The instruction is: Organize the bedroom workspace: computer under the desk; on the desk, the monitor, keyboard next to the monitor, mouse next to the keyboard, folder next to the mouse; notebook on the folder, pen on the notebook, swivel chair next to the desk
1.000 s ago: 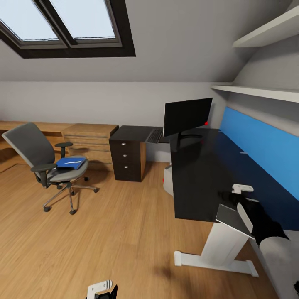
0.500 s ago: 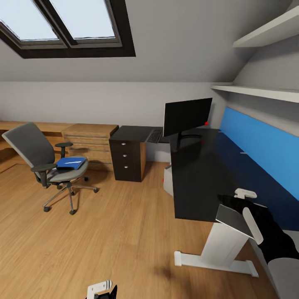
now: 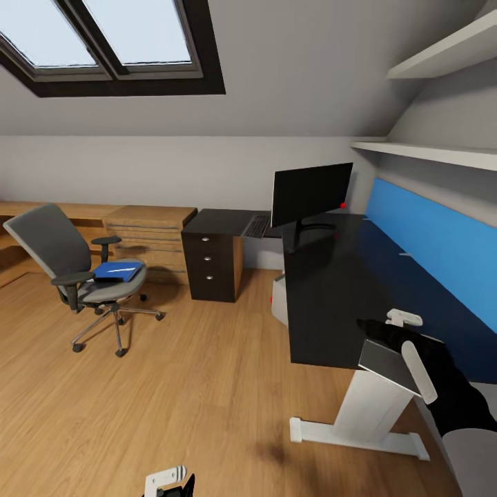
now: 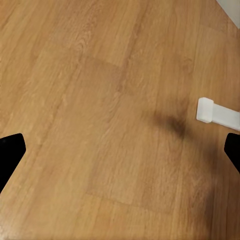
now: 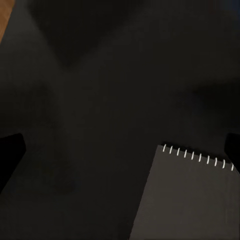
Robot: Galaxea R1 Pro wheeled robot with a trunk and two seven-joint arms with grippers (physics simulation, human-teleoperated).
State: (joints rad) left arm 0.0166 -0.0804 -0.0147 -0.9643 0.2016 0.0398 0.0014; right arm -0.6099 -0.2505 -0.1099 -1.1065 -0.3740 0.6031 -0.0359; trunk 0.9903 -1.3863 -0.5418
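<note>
My right gripper (image 3: 399, 342) hangs open over the near end of the black desk (image 3: 331, 283). The grey notebook (image 3: 384, 364) lies flat just beside it, its spiral edge plain in the right wrist view (image 5: 195, 197), outside the jaws. The monitor (image 3: 310, 193) stands at the desk's far end with the keyboard (image 3: 257, 226) beside it. The computer (image 3: 279, 304) sits under the desk. The swivel chair (image 3: 69, 273) stands apart at the left, carrying the blue folder (image 3: 119, 270) and a thin white pen (image 3: 126, 267). My left gripper (image 4: 120, 150) is open over bare floor. The mouse is out of view.
A dark drawer unit (image 3: 212, 266) adjoins the desk, with a light wooden cabinet (image 3: 148, 238) left of it. Wood floor (image 3: 193, 386) stretches between chair and desk. The desk's white foot (image 4: 217, 112) lies near my left gripper. A blue wall panel and shelves back the desk.
My right arm has drawn back slightly and turned at the wrist. Notebook, chair and left arm have stayed put.
</note>
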